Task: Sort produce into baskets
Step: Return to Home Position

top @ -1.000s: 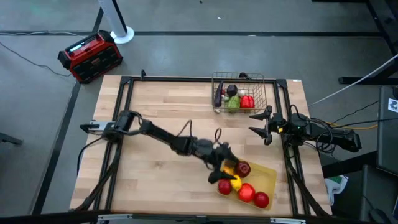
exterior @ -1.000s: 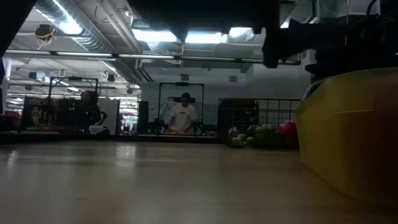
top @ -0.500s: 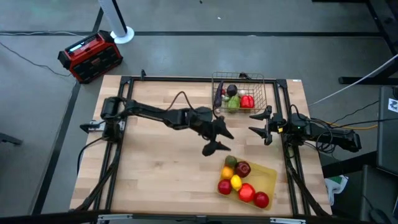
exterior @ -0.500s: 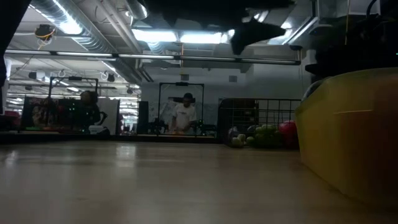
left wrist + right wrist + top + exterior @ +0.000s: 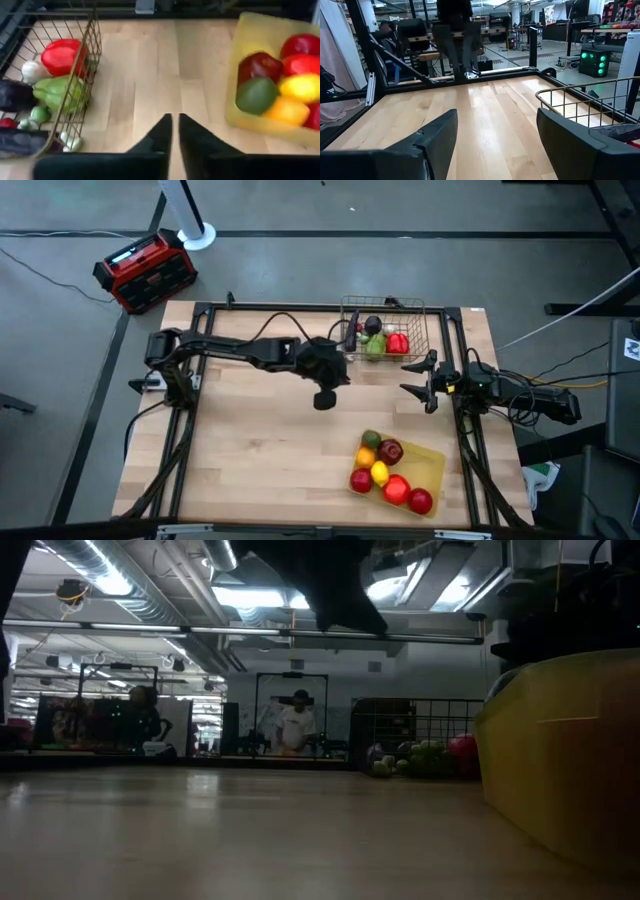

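Status, everything placed off the wire basket [image 5: 384, 303]:

- The basket sits at the table's [image 5: 250, 440] far edge. In it we see a red pepper [image 5: 397, 342], a green pepper [image 5: 375, 346] and a dark eggplant [image 5: 373, 326]. The left wrist view adds a white mushroom [image 5: 34, 71] behind the red pepper, plus some small green pieces at the bottom that we can't identify.
- The yellow tray [image 5: 432, 460] is well apart from the basket, toward the opposite table edge and slightly right of it. It holds a green fruit [image 5: 371, 439], a dark red apple [image 5: 391, 450], an orange [image 5: 365, 457], a lemon [image 5: 380, 472] and three red pieces. We can't tell whether those are apples or peppers.
- The left gripper [image 5: 174, 117] is just off the basket's left front corner and above the wood, not touching it. Its fingers are pinched nearly together with a thin slit between them and nothing in it. The basket is on one side of it and the tray on the other.
- The right gripper [image 5: 497, 115] is just off the basket's right front corner, at the table's right edge. Its fingers are spread wide and empty, and the basket rim is beside one finger.
- We see no produce loose on the wood between the basket and the tray.
- A red-and-black box [image 5: 145, 270] is on the floor, well left of the basket and off the table.
- In the low view, a person [image 5: 295, 725] stands in the room far behind the basket.
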Robot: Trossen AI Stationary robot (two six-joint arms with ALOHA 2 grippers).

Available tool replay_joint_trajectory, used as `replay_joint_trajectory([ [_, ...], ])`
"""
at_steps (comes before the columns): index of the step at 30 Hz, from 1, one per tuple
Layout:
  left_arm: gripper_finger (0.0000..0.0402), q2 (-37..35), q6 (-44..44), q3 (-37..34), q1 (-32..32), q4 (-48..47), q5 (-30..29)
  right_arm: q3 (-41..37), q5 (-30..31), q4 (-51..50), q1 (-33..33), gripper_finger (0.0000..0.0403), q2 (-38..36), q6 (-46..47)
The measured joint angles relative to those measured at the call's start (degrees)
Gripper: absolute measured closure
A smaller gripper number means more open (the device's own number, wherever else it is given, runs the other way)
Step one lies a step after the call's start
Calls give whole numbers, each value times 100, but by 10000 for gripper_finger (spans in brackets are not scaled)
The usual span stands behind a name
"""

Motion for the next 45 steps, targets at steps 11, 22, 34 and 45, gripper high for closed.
replay_joint_trajectory([
  [11,398,-1839,-27,-2018,-42,622,-339,1,0,0,-1,134,0,-1],
  [22,398,-5168,-434,-5714,-141,2701,-433,0,0,1,-1,134,2,0],
  [34,396,-8317,-546,-7750,-203,3055,-461,0,0,0,-2,134,2,-2],
  [45,395,-9680,-359,-7984,-203,2402,-483,2,0,0,-2,134,2,-2],
])
